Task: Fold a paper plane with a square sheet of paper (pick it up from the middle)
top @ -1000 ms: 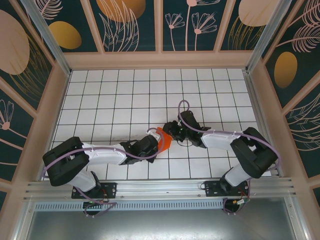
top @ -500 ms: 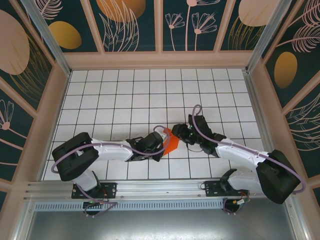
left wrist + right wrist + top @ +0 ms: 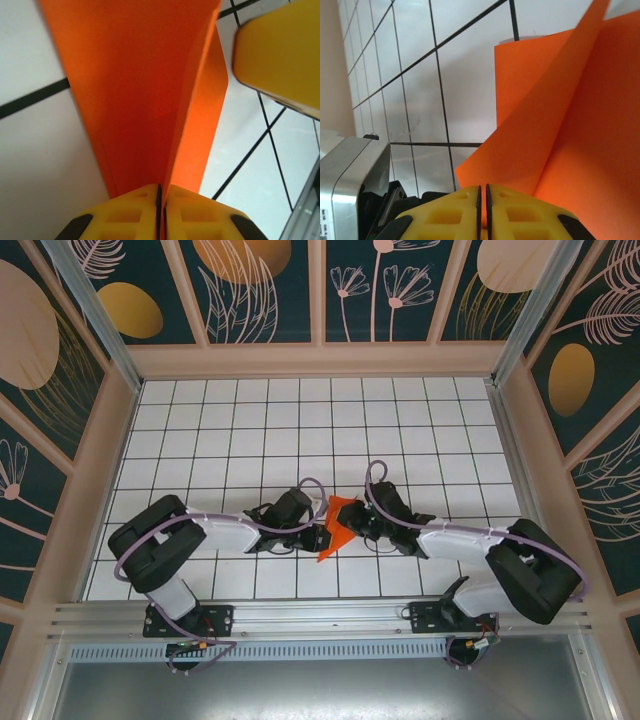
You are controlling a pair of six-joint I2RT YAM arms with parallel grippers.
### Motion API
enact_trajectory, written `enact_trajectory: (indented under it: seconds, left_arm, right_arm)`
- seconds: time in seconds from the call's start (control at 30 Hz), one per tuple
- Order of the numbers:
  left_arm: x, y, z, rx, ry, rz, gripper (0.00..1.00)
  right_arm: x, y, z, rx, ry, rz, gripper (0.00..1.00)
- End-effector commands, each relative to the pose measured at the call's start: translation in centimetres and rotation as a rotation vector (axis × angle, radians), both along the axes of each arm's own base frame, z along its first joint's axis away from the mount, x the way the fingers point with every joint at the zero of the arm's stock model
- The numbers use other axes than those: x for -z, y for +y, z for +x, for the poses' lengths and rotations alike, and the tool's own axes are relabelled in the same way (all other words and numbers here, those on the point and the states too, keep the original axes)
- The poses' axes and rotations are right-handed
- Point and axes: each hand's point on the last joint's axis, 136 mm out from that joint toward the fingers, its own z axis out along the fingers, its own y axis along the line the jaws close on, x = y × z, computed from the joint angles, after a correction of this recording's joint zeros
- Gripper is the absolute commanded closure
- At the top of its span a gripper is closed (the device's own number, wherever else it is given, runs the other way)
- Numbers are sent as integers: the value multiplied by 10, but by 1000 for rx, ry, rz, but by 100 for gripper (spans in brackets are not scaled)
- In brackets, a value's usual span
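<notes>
Compared with half a second ago, the right arm (image 3: pixel 470 540) has been drawn back, its elbow nearer its base, and the left arm's (image 3: pixel 215 532) elbow has been shifted slightly. The orange sheet's long point is now turned toward the near edge.

Both arms are stretched low over the white tiled table (image 3: pixel 250 420) and are brought together near its middle, a few tile rows from the near edge. Between them the square sheet of paper (image 3: pixel 338 530) is held. It is bright orange, no longer flat, and is seen from above as a small angular shape with a narrow tip.

In the left wrist view the sheet (image 3: pixel 145 90) is seen folded into a deep V, with two smooth layers meeting along a straight crease. In the right wrist view it (image 3: pixel 570 125) is shown as two overlapping flaps with sharp, straight edges, raised over the tiles.

The left gripper (image 3: pixel 316 530) (image 3: pixel 161 200) is closed to a thin seam on the fold's lower end. The right gripper (image 3: pixel 356 525) (image 3: pixel 483 200) is likewise pinched tight on the paper's edge. One of its yellow pads (image 3: pixel 280 50) is seen just beside the sheet.
</notes>
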Motion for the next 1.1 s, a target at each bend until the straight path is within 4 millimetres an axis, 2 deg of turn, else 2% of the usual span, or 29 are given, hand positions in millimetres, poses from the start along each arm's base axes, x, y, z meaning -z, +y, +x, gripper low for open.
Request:
enact_trajectory:
  seconds: [0.0, 0.1, 0.13, 0.27, 0.8, 1.07]
  left_arm:
    - [4, -3, -6, 3, 83, -55, 88]
    - [1, -3, -4, -13, 95, -78, 88]
    - [10, -1, -5, -21, 120, -71, 88]
    - [17, 1, -6, -45, 165, -77, 88]
    - [31, 9, -8, -41, 185, -19, 86]
    - [21, 12, -6, -37, 147, -15, 74]
  right_arm:
    - [-16, 9, 12, 23, -44, 43, 85]
    - [-15, 14, 12, 4, -39, 59, 85]
    - [-12, 14, 11, 7, -29, 55, 85]
    - [-4, 15, 10, 4, -7, 51, 85]
    - [20, 15, 14, 15, 38, -3, 85]
    - [38, 1, 13, 65, 82, -66, 86]
